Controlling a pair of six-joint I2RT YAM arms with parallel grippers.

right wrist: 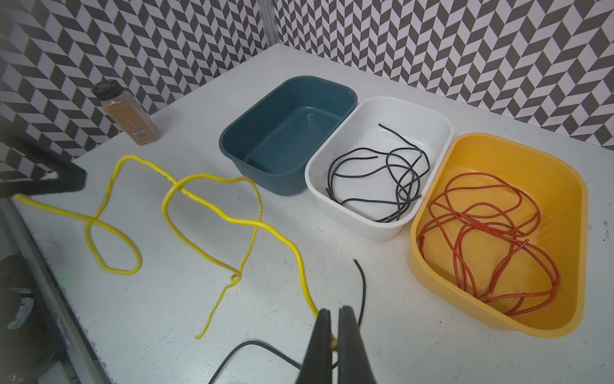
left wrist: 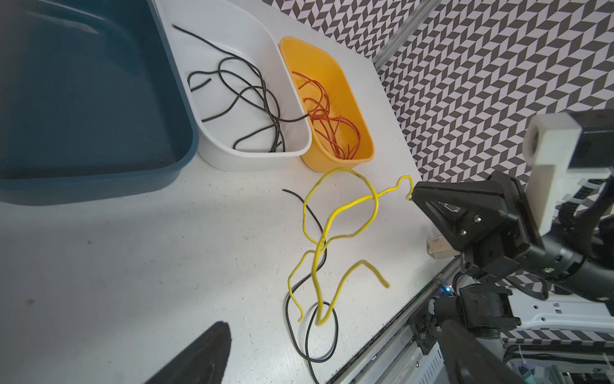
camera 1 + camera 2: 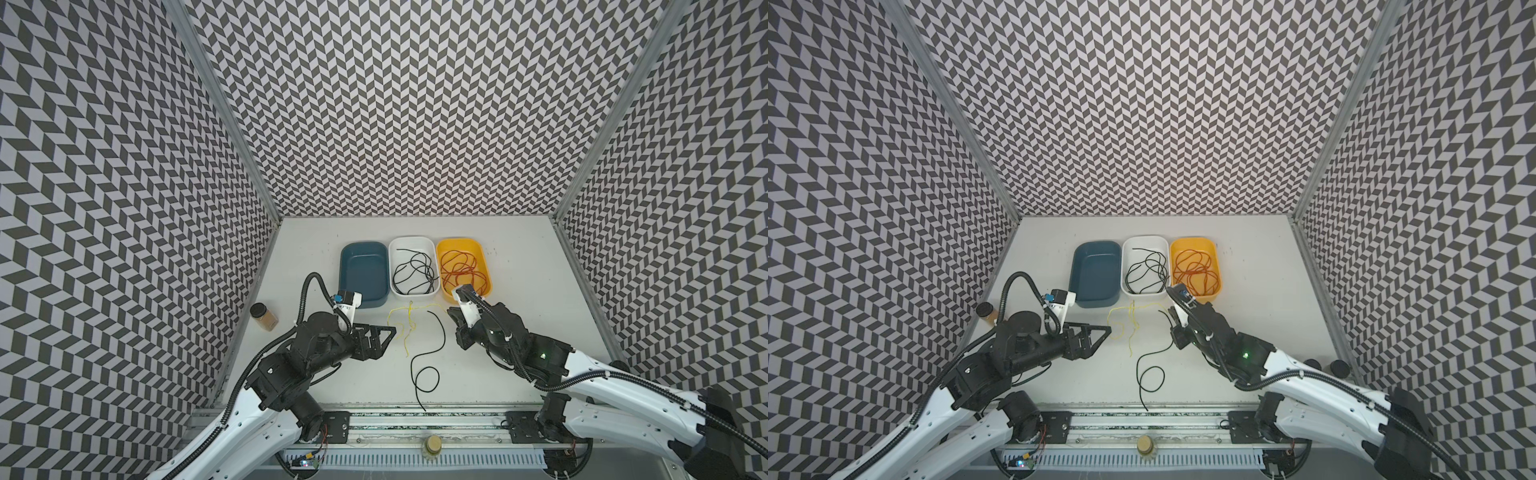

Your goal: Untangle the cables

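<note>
Cables, seen from my station, start with the yellow cable (image 1: 239,222). My right gripper (image 1: 335,316) is clamped shut on one end of it, the strand squeezed between the two black fingers (image 1: 320,345). From that pinch the yellow cable runs across toward my left gripper (image 3: 388,338), crossing over itself in several loose loops on the way.

The left gripper stands wide open, jaws spread. In both top views its upper fingertip (image 3: 392,330) sits just beside the nearest yellow loop, and I cannot tell whether they touch.

Right next to the right gripper's fingers lies the free end of a black cable (image 3: 444,336), loose on the white table (image 3: 519,291). It snakes back between my two grippers toward the arm bases, curls into one loop and ends at the table's edge there. The left wrist view shows the yellow cable hanging in the air in front of it.

Beyond the grippers, three trays stand in a row, sides touching. The yellow tray (image 3: 484,266), nearest the right gripper, holds coiled orange-red cables (image 3: 461,272). The white tray (image 3: 392,266) in the middle holds black cables (image 3: 415,272). The blue tray (image 3: 361,274) sits nearest the left gripper. Out past the left arm, a brown spice jar (image 3: 264,316) stands near the side wall.
</note>
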